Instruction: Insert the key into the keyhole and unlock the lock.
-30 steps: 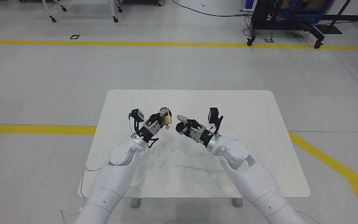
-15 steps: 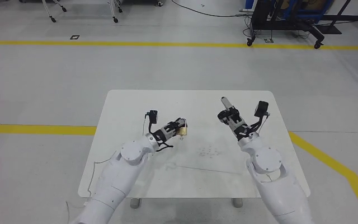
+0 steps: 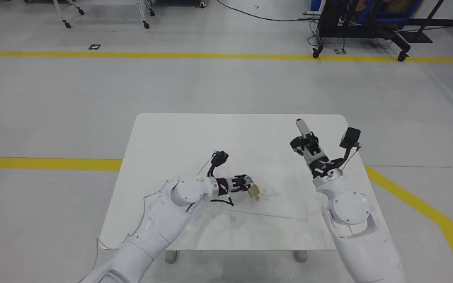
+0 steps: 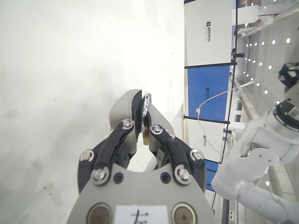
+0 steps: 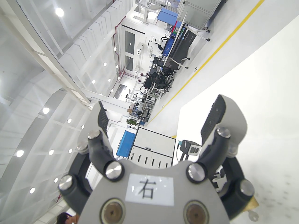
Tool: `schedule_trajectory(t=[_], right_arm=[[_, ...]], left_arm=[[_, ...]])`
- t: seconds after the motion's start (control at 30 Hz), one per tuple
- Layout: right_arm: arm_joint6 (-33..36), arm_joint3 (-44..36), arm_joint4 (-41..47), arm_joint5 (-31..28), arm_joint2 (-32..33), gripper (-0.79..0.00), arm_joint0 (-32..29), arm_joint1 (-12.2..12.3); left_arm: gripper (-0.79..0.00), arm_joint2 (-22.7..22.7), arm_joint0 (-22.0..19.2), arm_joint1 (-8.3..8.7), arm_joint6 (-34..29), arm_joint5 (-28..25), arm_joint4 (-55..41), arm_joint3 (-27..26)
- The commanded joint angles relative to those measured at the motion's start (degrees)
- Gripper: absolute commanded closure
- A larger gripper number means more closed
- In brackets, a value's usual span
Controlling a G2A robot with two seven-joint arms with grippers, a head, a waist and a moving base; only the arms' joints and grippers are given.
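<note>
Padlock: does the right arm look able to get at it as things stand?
Probably yes. The right gripper is open and empty above the right side of the table, and nothing stands between it and the padlock. The left gripper is clamped on the padlock, so only part is exposed.

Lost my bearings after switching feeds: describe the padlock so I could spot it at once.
Start at the white table and go to its middle, where the left pincer sits. Shut in it is a small brass padlock, the only gold-coloured thing against the white top; the right pincer is open and holds nothing.
</note>
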Motion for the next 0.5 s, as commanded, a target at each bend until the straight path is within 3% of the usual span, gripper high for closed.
schedule_trajectory(t=[0.0,0.03,0.33,0.47], right_arm=[[0.00,0.00,0.00,0.00,0.00,-0.785,0.00,0.00],[0.00,0.00,0.00,0.00,0.00,-0.785,0.00,0.00],[0.00,0.00,0.00,0.00,0.00,-0.785,0.00,0.00],[0.00,0.00,0.00,0.00,0.00,-0.785,0.00,0.00]], left_arm=[[-0.591,0.12,-0.29,-0.05,0.00,0.24,0.30,0.28],[-0.785,0.02,-0.35,-0.05,-0.12,0.16,0.08,0.37],[-0.785,-4.16,-0.23,0.63,-4.33,-4.79,-7.55,1.02],[-0.785,-6.34,-0.09,1.69,-0.24,-6.57,-1.59,-0.81]])
